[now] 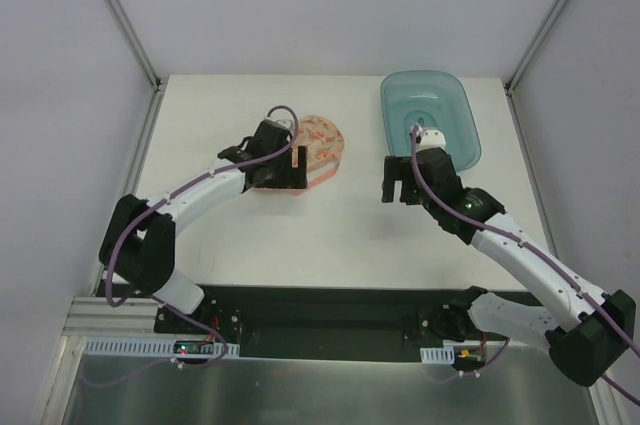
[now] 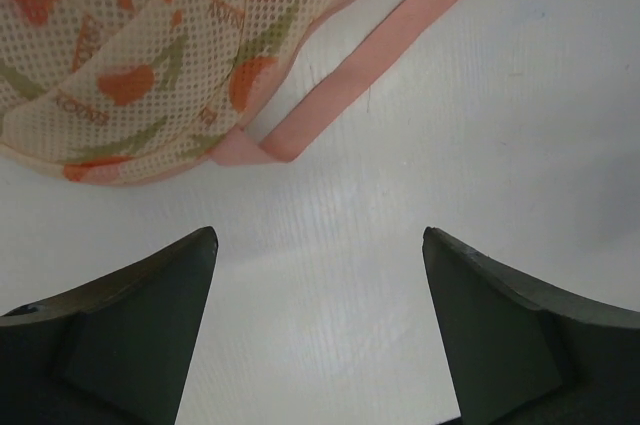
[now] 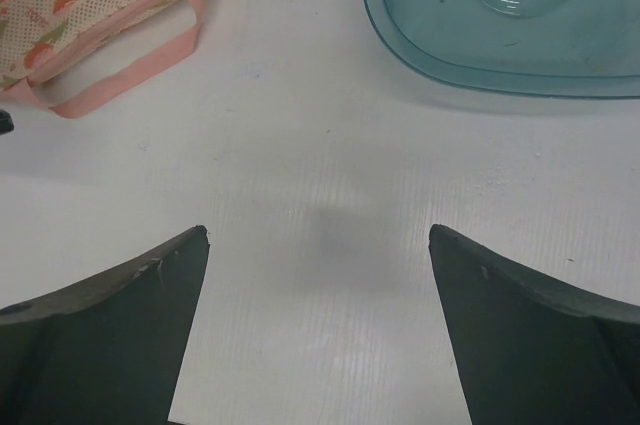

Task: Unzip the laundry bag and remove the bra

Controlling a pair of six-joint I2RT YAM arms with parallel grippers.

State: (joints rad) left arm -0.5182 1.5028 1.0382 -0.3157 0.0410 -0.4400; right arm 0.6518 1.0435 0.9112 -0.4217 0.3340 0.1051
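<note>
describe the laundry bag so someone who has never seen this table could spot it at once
On the white table, look at the far half, left of the translucent teal basin. The laundry bag is the rounded peach mesh pouch lying there, the only thing with an orange-red flower print, pink edging and a pink strap loop.

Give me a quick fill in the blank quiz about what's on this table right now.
In the top view, the laundry bag lies to the ___ of the teal basin. The left hand and the right hand are both wide ___. The bag's strap is ___ in colour.
Missing words: left; open; pink.
</note>
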